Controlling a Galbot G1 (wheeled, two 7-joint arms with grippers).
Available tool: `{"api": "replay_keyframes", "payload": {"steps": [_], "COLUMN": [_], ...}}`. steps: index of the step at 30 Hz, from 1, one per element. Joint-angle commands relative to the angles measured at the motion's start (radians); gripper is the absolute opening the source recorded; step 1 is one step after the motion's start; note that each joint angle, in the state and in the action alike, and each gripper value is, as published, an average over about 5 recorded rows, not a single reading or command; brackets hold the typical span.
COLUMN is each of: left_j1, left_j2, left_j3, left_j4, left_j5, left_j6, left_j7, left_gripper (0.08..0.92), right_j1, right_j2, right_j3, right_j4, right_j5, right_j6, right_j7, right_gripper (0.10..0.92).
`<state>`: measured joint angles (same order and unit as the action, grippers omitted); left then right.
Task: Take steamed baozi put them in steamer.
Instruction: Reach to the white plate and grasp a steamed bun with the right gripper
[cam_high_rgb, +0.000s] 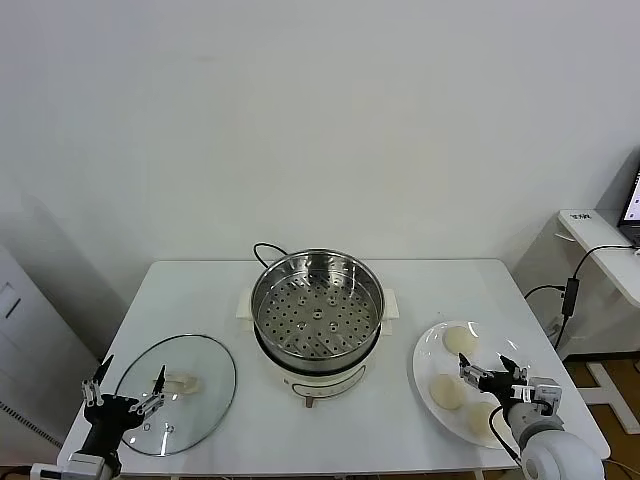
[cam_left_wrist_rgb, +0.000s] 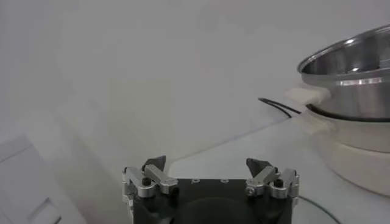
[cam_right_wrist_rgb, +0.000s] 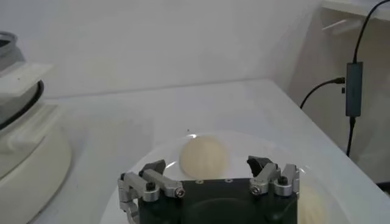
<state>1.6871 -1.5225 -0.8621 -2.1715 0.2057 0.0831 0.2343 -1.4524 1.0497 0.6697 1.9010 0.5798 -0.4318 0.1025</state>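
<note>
The steamer (cam_high_rgb: 316, 312) stands at the table's middle, a shiny steel pot with a bare perforated tray on a cream base; it also shows in the left wrist view (cam_left_wrist_rgb: 350, 67). Four pale baozi lie on a white plate (cam_high_rgb: 424, 358) at the right: one far (cam_high_rgb: 460, 340), one near the steamer side (cam_high_rgb: 445, 391), one at the front (cam_high_rgb: 479, 417), one under my right gripper. My right gripper (cam_high_rgb: 487, 372) hovers open over the plate, with a baozi (cam_right_wrist_rgb: 204, 153) just ahead of its jaws (cam_right_wrist_rgb: 207, 164) and nothing held. My left gripper (cam_high_rgb: 128, 388) (cam_left_wrist_rgb: 206, 164) hangs open and empty at the front left.
A round glass lid (cam_high_rgb: 190, 410) lies flat on the table under the left gripper. The steamer's black cord (cam_high_rgb: 268, 250) loops behind the pot. A white side table (cam_high_rgb: 595, 240) with a hanging cable stands beyond the table's right edge.
</note>
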Motion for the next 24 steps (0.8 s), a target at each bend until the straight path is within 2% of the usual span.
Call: {"api": "replay_keyframes", "payload": {"steps": [1,4,9,14,20,24], "left_j1": [0.002,0.004,0.003,0.001,-0.018,-0.025], "left_j2": [0.000,0.000,-0.001,-0.015,-0.007,-0.004], "left_j3": [0.001,0.001,0.006,0.016,0.021,0.019], "left_j4": [0.001,0.003,0.008,0.013,0.016,0.018], "left_j5": [0.002,0.002,0.003,0.010,0.011,0.010], "left_j6": [-0.001,-0.003,-0.011,-0.020,-0.018,-0.016], "left_j7": [0.002,0.001,-0.002,-0.004,-0.008,-0.013], "left_gripper": [0.823,0.823,0.823,0.823,0.823,0.823], "right_j1": [-0.003,0.012,0.113,0.484,0.956,1.181], "right_j2": [-0.039,-0.132,-0.430,-0.664,-0.761,-0.706], "right_j3": [-0.001,0.016,0.029,-0.191,-0.648,-0.906], "right_j4": [-0.001,-0.039,-0.220,-0.449,-0.558,-0.590], "right_j5": [-0.009,-0.081,-0.252,-0.419,-0.557,-0.674], "right_j6": [0.011,0.080,0.259,0.421,0.432,0.419], "right_j7": [-0.047,-0.194,-0.605,-1.019,-1.327,-1.399], "right_gripper": [0.823,0.823,0.823,0.823,0.823,0.823]}}
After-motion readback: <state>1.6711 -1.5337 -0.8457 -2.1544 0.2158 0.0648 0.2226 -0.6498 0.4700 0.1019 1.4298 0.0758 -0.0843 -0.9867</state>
